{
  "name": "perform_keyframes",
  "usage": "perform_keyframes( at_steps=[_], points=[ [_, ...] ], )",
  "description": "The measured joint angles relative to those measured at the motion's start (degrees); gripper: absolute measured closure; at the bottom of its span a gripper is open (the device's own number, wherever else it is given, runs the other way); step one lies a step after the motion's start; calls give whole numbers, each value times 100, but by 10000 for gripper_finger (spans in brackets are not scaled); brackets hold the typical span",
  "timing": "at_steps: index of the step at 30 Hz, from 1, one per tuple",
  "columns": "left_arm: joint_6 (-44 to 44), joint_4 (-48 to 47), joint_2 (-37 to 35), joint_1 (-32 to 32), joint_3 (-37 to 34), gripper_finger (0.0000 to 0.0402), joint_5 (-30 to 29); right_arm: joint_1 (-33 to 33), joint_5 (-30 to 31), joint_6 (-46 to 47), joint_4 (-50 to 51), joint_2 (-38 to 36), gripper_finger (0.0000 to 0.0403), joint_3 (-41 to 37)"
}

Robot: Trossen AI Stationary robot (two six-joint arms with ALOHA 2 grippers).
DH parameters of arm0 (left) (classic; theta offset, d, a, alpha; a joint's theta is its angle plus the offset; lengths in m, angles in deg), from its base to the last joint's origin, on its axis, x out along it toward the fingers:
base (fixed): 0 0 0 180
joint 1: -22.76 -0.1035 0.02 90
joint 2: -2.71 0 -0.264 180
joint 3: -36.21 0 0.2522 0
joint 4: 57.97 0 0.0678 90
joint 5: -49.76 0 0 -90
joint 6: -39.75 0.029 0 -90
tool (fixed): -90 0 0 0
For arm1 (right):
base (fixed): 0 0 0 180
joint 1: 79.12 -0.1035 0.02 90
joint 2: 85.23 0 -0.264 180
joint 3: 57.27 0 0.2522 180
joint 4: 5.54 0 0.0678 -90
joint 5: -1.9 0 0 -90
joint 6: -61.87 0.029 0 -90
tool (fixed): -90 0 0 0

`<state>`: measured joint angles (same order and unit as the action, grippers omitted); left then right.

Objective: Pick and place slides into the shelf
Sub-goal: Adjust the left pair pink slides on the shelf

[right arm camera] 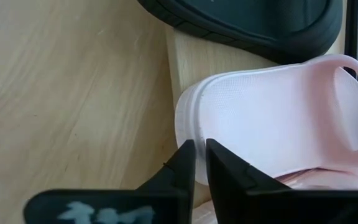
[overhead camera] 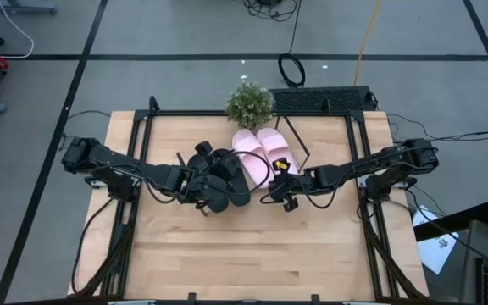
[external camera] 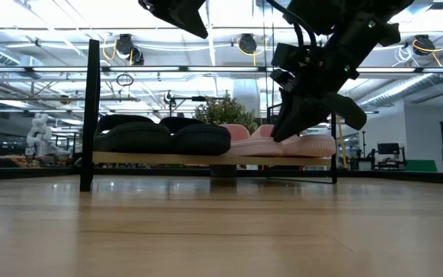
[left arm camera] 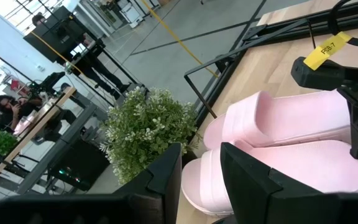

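Two black slides [overhead camera: 227,176] [external camera: 164,137] and two pale pink slides [overhead camera: 265,148] [external camera: 314,143] lie side by side on the low slanted shelf [external camera: 206,158], black toward the table's left. My left gripper [overhead camera: 210,191] [left arm camera: 201,168] is raised above the black pair with a narrow gap between its fingers and nothing in it. It looks over the pink slides [left arm camera: 291,143]. My right gripper [overhead camera: 271,195] [external camera: 287,131] [right arm camera: 199,149] is shut and points down at the near end of a pink slide [right arm camera: 272,118]. My right gripper has its shut fingertips [right arm camera: 185,155] at the near, heel end of a pink slide [right arm camera: 191,115], slanting down from the table's right and near side. Whether they touch the slide, I cannot tell. The slide lies flat on the shelf board [right arm camera: 197,62].
A small green plant [overhead camera: 250,104] [left arm camera: 148,130] stands just beyond the shelf's far edge. Black rod frames [external camera: 93,115] rise at the shelf's ends. Bare wooden tabletop [overhead camera: 252,254] lies near of the shelf. People sit at desks in the room beyond [left arm camera: 8,109].
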<state>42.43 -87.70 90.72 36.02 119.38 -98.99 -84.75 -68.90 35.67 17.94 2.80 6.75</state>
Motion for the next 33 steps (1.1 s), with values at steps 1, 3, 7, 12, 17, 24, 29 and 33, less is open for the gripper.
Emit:
perform_keyframes(
  at_steps=[1, 3, 7, 12, 17, 24, 29, 33],
  points=[
    [1, 0, -1, 2, 0, 282, 0, 0, 0, -2, 1, 0, 378, 0],
    [2, -2, 0, 1, 0, 282, 0, 0, -2, -3, 2, 0, 385, 0],
    [2, -1, 0, 1, 0, 282, 0, -1, 0, -13, 2, 0, 401, 0],
    [2, -2, 0, 2, 0, 282, 0, -37, 1, -16, 37, 0, 402, 0],
    [2, -1, -1, 1, 0, 282, 0, -118, 8, -17, 57, 2, 403, 0],
    [1, 0, 0, 1, 0, 282, 0, -164, 157, -17, 51, 2, 403, 0],
    [1, 0, 0, 1, 0, 282, 0, -166, 168, -52, 46, 2, 403, 0],
    [2, 1, 0, 2, 0, 282, 0, -168, 290, -107, -38, 2, 403, -2]
  ],
)
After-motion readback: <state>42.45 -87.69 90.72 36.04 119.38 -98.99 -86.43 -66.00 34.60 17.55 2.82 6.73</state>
